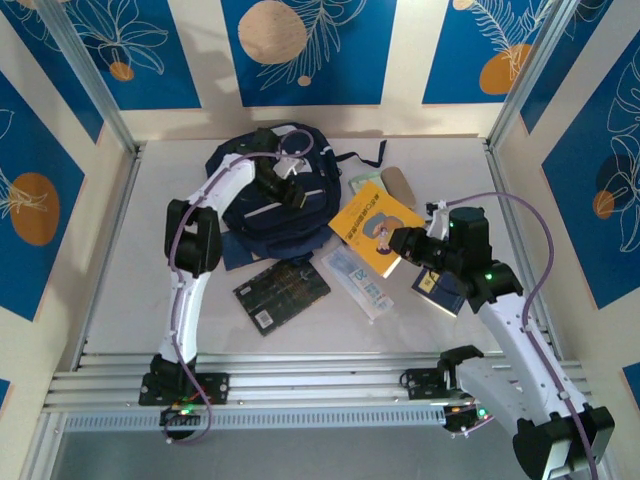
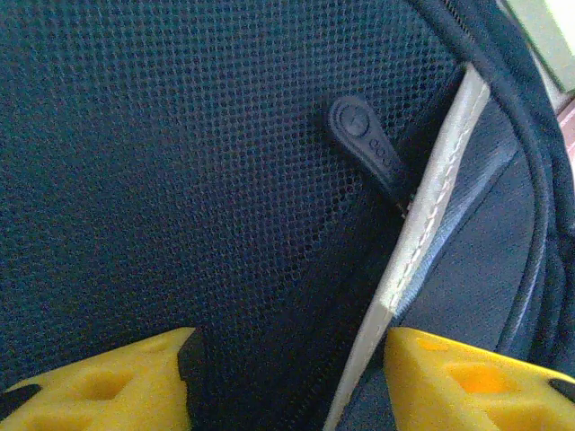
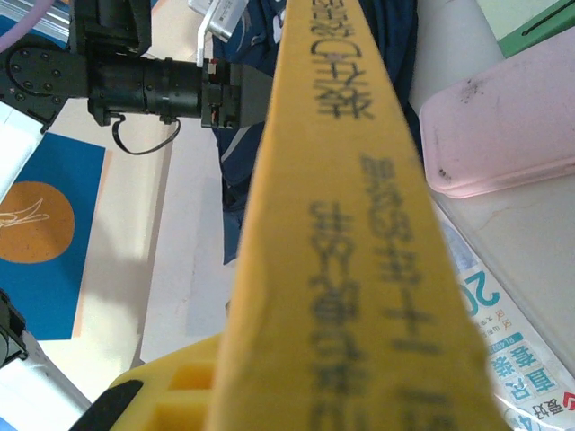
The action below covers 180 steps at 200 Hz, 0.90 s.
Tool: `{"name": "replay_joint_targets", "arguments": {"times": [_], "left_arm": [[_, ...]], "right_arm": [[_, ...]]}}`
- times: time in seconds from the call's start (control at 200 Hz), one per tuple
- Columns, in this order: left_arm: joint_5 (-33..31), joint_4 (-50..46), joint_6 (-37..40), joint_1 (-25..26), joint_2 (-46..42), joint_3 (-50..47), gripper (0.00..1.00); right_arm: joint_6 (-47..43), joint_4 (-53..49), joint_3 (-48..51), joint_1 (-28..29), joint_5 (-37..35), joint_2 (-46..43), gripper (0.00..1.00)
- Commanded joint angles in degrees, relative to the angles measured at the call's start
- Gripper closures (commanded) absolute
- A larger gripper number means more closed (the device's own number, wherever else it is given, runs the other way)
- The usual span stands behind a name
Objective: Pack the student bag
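Note:
The student bag, a navy backpack, lies at the back middle of the table. My left gripper is down on top of it. In the left wrist view its yellow fingertips stand apart, with dark mesh, a light stripe and a zipper pull of the bag between and ahead of them. My right gripper is shut on the near right edge of a yellow book just right of the bag. The book's spine runs up from one yellow finger.
A dark book and a clear plastic packet lie in front of the bag. A pink case and a green item sit behind the yellow book. A bluish booklet lies under my right wrist.

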State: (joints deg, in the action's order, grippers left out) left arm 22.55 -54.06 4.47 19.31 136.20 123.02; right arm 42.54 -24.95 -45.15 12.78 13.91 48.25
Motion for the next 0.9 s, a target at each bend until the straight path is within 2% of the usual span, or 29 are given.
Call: {"name": "replay_joint_targets", "arguments": {"times": [0.0, 0.08, 0.245, 0.44, 0.665, 0.895], "left_arm": [[4.0, -0.2, 1.2, -0.4, -1.8, -2.2, 0.48], [3.9, -0.2, 1.4, -0.4, -2.0, -3.0, 0.56], [1.8, 0.1, 1.2, -0.5, -1.6, -3.0, 1.0], [2.2, 5.5, -4.5, -2.2, -7.0, -3.1, 1.0], [4.0, 15.7, -17.9, -6.9, -17.1, -3.7, 1.0], [-0.8, 18.3, -23.9, -8.1, -23.4, -3.1, 1.0]], "right_arm": [[-1.4, 4.1, -1.0, 0.4, 2.2, 0.1, 1.0], [-1.2, 4.6, -0.8, 0.4, 2.4, 0.2, 1.0], [-1.0, 4.4, -0.8, 0.4, 2.0, 0.1, 1.0], [-0.9, 4.0, -0.6, 0.4, 1.4, -0.3, 1.0], [0.3, 1.7, -2.4, 0.2, -2.7, 0.2, 1.0], [2.9, 3.0, -5.1, 0.3, -1.5, 3.0, 1.0]]}}
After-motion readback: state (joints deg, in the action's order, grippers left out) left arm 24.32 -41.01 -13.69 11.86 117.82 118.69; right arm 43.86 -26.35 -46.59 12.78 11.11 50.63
